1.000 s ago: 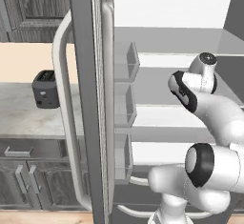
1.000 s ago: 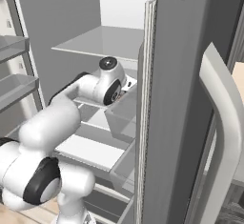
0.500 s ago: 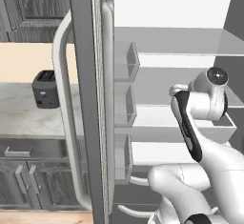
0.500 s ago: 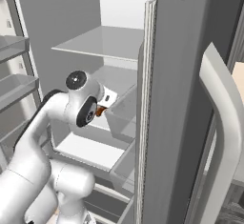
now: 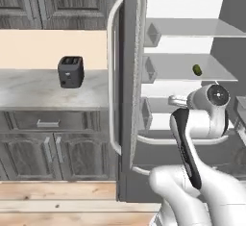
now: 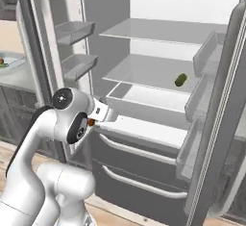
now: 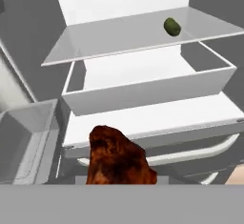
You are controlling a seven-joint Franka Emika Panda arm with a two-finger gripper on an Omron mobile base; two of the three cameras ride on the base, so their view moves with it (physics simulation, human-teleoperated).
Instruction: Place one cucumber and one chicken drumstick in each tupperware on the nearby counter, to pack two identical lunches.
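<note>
My gripper (image 6: 91, 122) is shut on a brown chicken drumstick (image 7: 119, 158), held outside the open fridge in front of its lower drawers. In the hand view the drumstick rises at the bottom middle and hides my fingertips. One green cucumber (image 6: 180, 80) lies on the middle glass shelf, up and to the right of my hand; the same cucumber (image 7: 172, 26) sits at the top right of the hand view. At the far left, a tupperware (image 6: 17, 61) with a green and a reddish item in it rests on the counter (image 6: 14, 78).
The fridge's left door (image 5: 126, 76) stands open between the arm and the counter (image 5: 29, 93), where a black toaster (image 5: 70, 71) stands. The right door (image 6: 226, 124) with its bins (image 6: 204, 52) is open at the right. A white drawer (image 7: 147, 87) sits under the cucumber's shelf.
Both base views have shifted, so the camera has moved back from the fridge. My hand has come out of the shelf area and lower, still holding the drumstick.
</note>
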